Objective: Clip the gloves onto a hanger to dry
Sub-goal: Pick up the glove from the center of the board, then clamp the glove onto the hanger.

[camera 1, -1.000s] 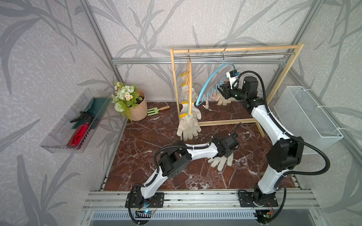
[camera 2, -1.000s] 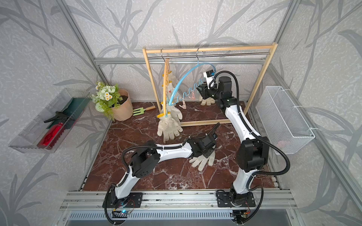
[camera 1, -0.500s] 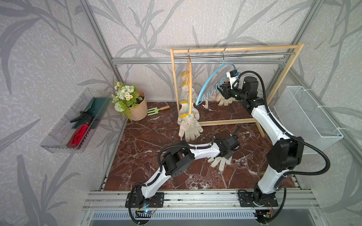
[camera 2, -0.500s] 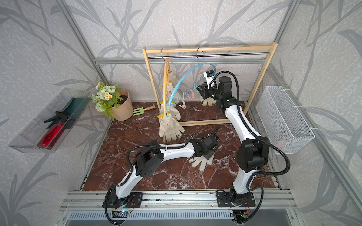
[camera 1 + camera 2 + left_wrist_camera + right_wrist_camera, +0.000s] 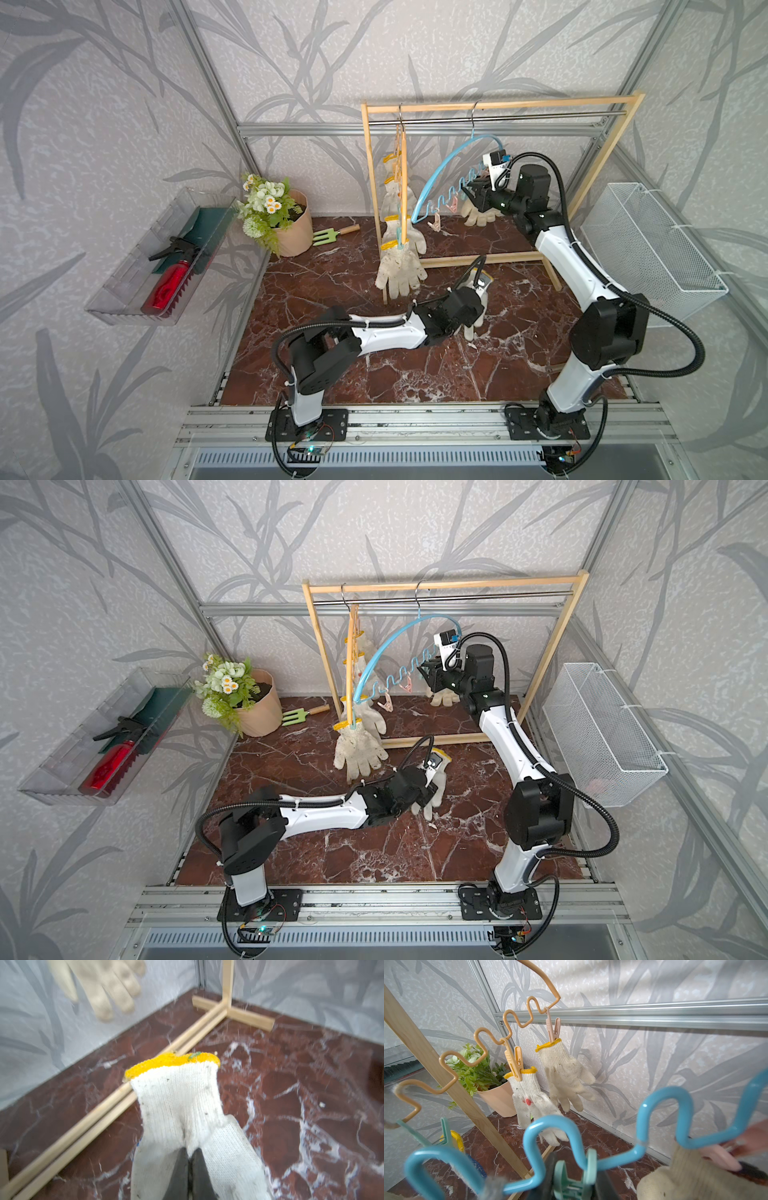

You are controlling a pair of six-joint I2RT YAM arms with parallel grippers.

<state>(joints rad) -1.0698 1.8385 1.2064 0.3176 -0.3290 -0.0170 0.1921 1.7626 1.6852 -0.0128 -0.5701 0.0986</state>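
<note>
One off-white knitted glove (image 5: 182, 1109) with a yellow cuff is pinched in my left gripper (image 5: 189, 1169), whose jaws are pressed together on the knit below the cuff. Cuff uppermost, it hangs over the middle of the marble table (image 5: 415, 374), in front of the base bar of the wooden rack (image 5: 498, 104). Whether its fingertips touch the table cannot be told.

My right gripper (image 5: 576, 1178) is raised at the blue hanger (image 5: 660, 1105), which hangs from the rack's rail. Its jaws are part open around a mint-green clip (image 5: 589, 1165) on that hanger's wavy lower bar. Just beside it a second glove (image 5: 478, 212) hangs from the same hanger, and a pink clip (image 5: 720, 1157) shows, blurred, at its cuff.

Further gloves (image 5: 564, 1078) hang by their cuffs from clips on the peach hanger (image 5: 517, 1020), beside the rack's post on my left, with the lowest glove (image 5: 401, 270) near the table.
</note>
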